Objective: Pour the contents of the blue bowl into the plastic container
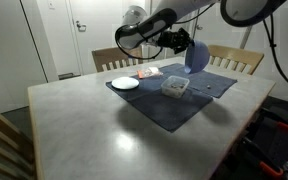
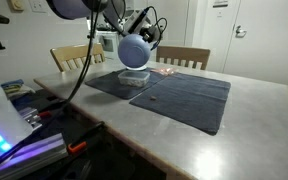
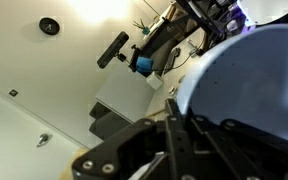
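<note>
The gripper (image 1: 186, 46), fingers pinched shut on the blue bowl (image 1: 197, 58), holds it tipped sideways above the plastic container (image 1: 175, 87).

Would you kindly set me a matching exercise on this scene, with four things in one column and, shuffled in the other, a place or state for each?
Things:
1. blue bowl
2. plastic container
3. white plate
4. dark cloth

Places or states:
A. spread flat on the table
B. see-through, standing on the cloth
C. held tilted in the air by the gripper
D. lying flat near a corner of the cloth

Pairs: 1-C, 2-B, 3-D, 4-A.
</note>
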Available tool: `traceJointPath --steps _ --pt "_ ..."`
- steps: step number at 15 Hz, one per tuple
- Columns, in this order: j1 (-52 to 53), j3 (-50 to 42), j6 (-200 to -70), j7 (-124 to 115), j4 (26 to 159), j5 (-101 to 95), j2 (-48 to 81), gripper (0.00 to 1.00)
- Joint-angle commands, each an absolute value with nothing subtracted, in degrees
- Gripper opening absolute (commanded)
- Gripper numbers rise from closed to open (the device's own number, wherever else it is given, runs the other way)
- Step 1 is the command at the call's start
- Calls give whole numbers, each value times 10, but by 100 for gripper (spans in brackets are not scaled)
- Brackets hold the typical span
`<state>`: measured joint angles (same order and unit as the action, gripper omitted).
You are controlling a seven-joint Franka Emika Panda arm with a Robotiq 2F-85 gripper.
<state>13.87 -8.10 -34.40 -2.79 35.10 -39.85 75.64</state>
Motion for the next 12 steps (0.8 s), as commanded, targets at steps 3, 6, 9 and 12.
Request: traceJointPath --steps 3,6,9,12 --pt "135 -80 -342 -37 343 -390 758 1" --pt "111 -64 -397 -45 328 -365 743 1" --pt "125 -77 -416 -34 329 -381 752 5" --pt "110 -76 -446 -32 319 -380 748 5"
